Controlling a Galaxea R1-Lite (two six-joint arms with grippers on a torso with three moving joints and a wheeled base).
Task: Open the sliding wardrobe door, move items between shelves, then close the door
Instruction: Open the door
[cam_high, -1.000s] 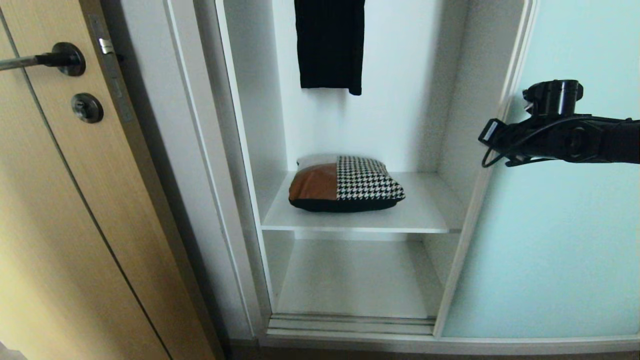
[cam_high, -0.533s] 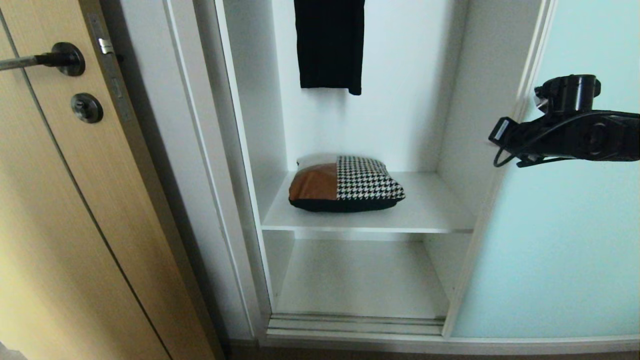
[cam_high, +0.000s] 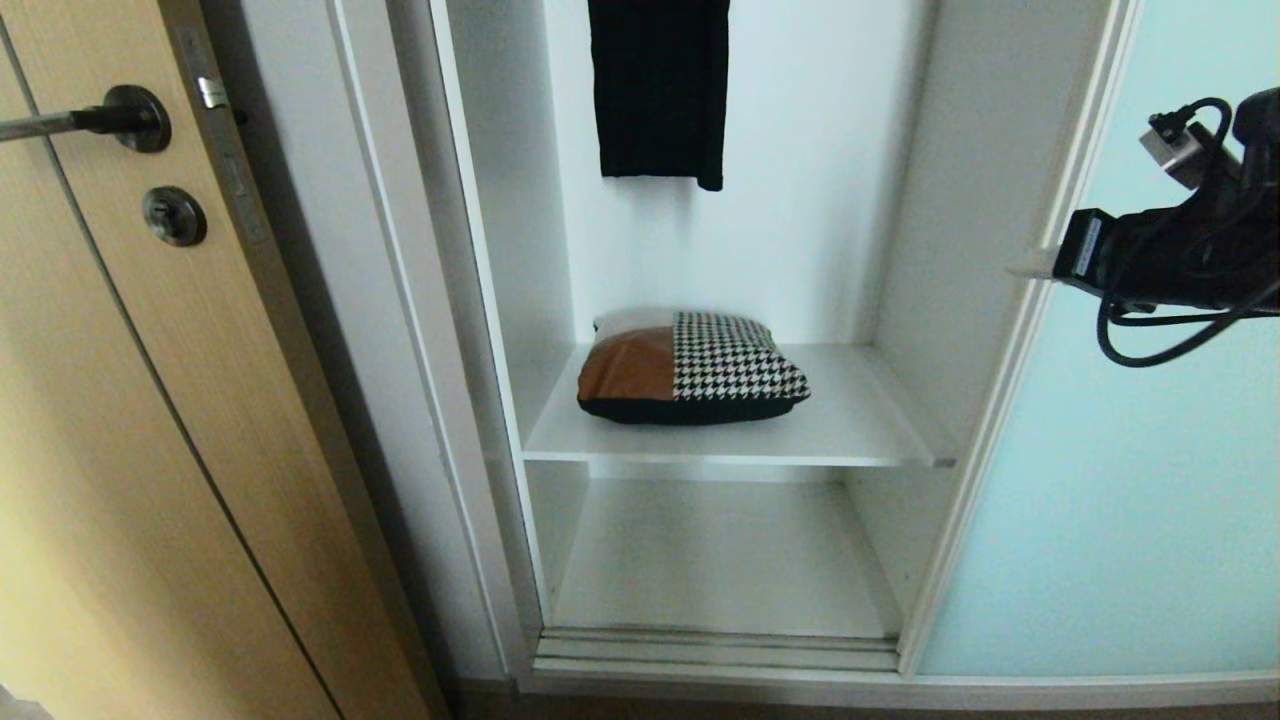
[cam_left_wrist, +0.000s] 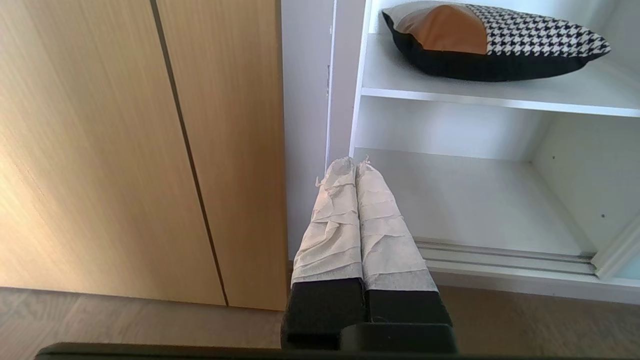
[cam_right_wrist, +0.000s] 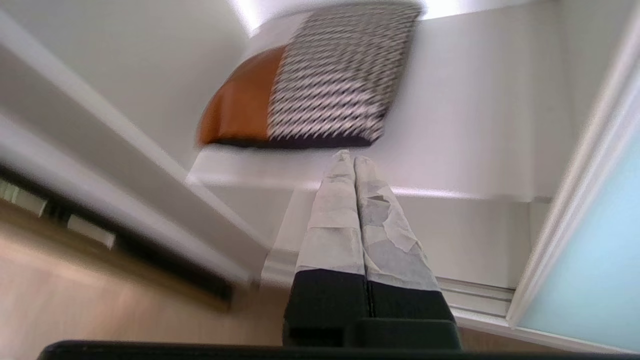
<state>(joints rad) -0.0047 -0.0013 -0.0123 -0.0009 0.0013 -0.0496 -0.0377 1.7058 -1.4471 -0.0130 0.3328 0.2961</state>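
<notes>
The sliding wardrobe door (cam_high: 1150, 480), frosted pale blue-green glass in a white frame, stands slid to the right, leaving the compartment open. A cushion (cam_high: 690, 368), tan leather and houndstooth on a black back, lies on the upper shelf (cam_high: 870, 420); the lower shelf (cam_high: 720, 560) is bare. My right gripper (cam_high: 1028, 268) is shut and empty, level with the door's left frame edge; I cannot tell whether it touches it. In the right wrist view the gripper (cam_right_wrist: 350, 159) points toward the cushion (cam_right_wrist: 320, 80). My left gripper (cam_left_wrist: 355, 162) is shut and empty, low by the wardrobe's left post.
A long black garment (cam_high: 660, 90) hangs above the cushion. A light wood door (cam_high: 130, 420) with a black handle (cam_high: 110, 118) stands left of the wardrobe. The floor track (cam_high: 715, 650) runs along the wardrobe's bottom.
The sliding door has moved further right, widening the opening. My right arm has moved right with it and its wrist has turned. The cushion lies where it was.
</notes>
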